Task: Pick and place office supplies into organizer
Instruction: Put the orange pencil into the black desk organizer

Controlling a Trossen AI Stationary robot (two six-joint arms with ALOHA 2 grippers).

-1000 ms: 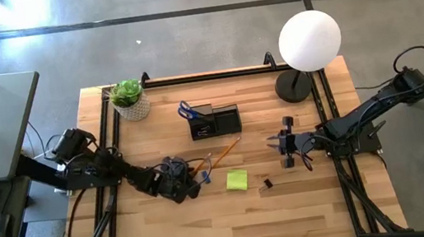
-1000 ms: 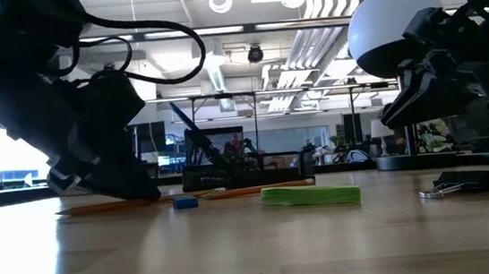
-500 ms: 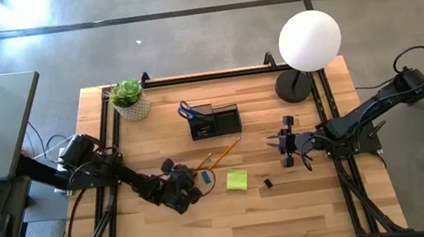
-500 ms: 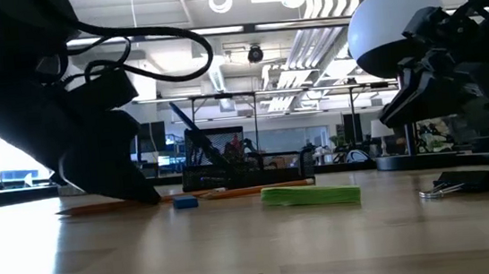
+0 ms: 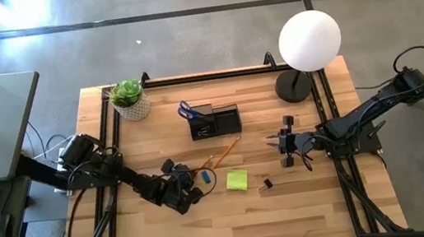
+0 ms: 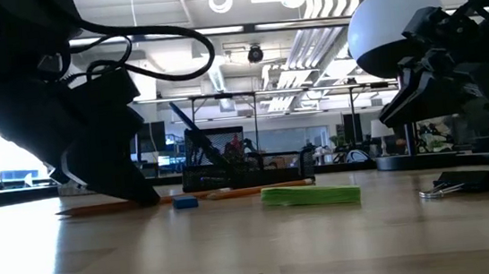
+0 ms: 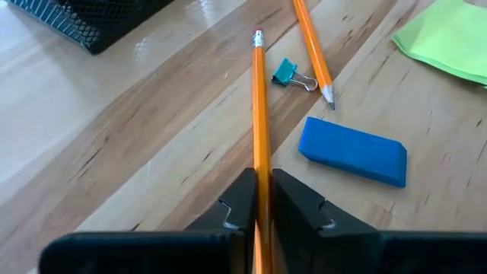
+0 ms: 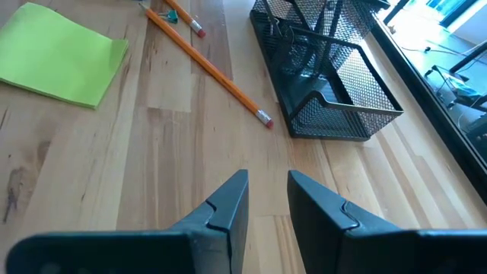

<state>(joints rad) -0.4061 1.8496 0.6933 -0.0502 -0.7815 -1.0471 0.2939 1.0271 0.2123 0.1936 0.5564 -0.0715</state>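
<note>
One camera looks straight down, one level across the table point(image 5: 291, 207), both wrist cameras close above it.

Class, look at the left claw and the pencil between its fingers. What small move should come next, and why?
Probably a short lift straight up. In the left wrist view the left claw has closed on an orange pencil that lies flat on the table, beside a blue eraser and a second pencil. Raising it first clears those before carrying it to the organizer.

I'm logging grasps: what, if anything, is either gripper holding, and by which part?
The left gripper is shut on an orange pencil, gripping its shaft away from the eraser end. The right gripper holds nothing.
</note>
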